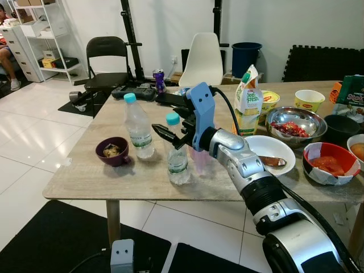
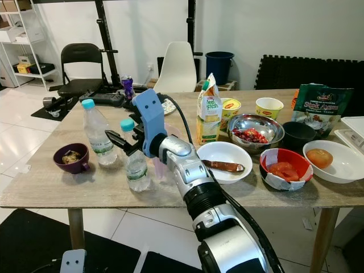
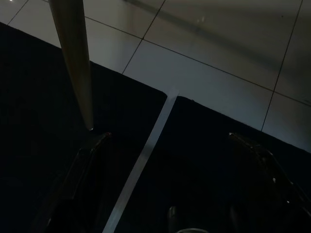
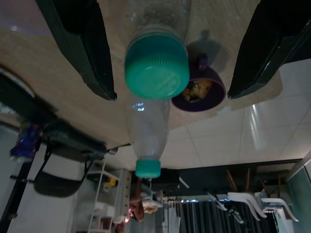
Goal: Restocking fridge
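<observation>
The right pincer [image 1: 170,122] is spread, level with the cap of the nearer bottle [image 1: 178,152], one finger on each side, ready to close. The bottle stands upright on the worktop [image 1: 85,176], with the second bottle [image 1: 138,128] at 10 o'clock.

The right arm reaches from the lower right toward frame centre, its right gripper [image 1: 170,118] with fingers spread wide, while the left gripper [image 3: 170,160] hangs low in shadow, fingers parted.

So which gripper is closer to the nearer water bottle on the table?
Right. The right gripper is at the near water bottle, jaws open on either side of its cap. The left gripper hangs low over the floor mat.
</observation>
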